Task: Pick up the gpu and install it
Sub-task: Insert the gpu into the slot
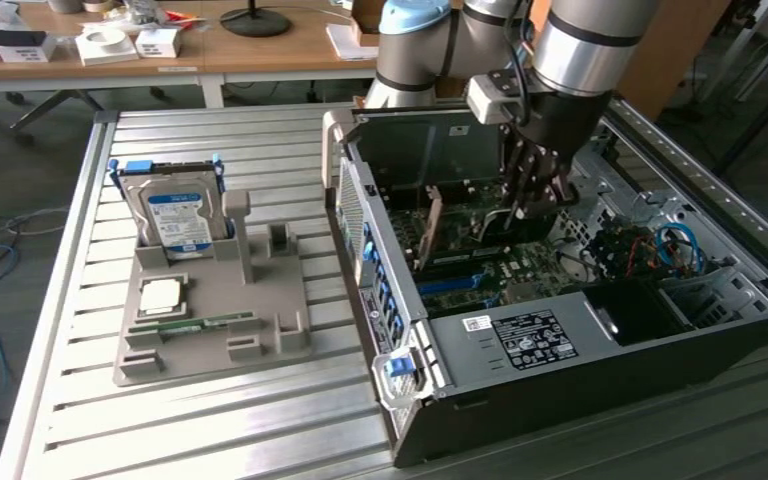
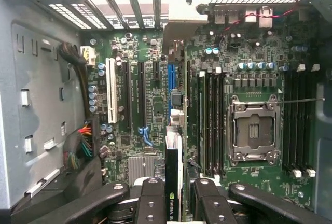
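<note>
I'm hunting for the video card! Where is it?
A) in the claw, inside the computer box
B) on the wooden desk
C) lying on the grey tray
A: the claw pinches the card on its edge, over the green board inside the box.

You have one arm (image 1: 584,50) with one end effector (image 2: 174,195), which has two fingers (image 2: 152,198). You can count one gpu (image 2: 173,175). On the one table (image 1: 224,430) stand one case (image 1: 558,390) and one gray holder (image 1: 277,300). The holder carries one hard drive (image 1: 177,215), one processor chip (image 1: 161,295) and one memory stick (image 1: 191,324). Inside the case you see one motherboard (image 2: 228,167), one processor socket (image 2: 254,130), one white slot (image 2: 111,92) and one blue slot (image 2: 170,79).
</note>
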Controlling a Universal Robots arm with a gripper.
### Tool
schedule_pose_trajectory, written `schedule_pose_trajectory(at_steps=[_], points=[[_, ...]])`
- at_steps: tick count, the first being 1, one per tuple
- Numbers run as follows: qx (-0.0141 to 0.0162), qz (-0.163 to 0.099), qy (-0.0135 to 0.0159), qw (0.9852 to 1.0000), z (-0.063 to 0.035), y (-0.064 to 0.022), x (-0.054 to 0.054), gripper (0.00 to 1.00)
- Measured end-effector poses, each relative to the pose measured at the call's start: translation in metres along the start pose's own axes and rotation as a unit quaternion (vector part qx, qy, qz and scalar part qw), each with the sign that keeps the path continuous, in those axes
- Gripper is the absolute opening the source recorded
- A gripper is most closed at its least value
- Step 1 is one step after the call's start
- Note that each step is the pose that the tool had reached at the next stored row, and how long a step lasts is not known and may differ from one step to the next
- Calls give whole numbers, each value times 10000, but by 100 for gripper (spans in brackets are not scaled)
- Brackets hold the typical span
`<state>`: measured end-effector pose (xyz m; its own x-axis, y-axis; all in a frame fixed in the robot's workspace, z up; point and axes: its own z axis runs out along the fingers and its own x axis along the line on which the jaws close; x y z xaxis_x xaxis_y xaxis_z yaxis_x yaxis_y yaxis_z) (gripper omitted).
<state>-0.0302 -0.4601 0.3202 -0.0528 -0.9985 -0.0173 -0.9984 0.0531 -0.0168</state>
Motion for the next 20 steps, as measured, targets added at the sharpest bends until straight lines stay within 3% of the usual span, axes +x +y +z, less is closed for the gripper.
schedule_pose_trajectory(at_steps=[8, 13, 15, 20], points=[[0, -10, 0, 10000, 84, 28, 3, 26], [0, -10, 1, 10000, 85, 28, 3, 26], [0, -10, 1, 10000, 175, 33, 5, 26], [0, -11, 0, 10000, 182, 34, 5, 26]])
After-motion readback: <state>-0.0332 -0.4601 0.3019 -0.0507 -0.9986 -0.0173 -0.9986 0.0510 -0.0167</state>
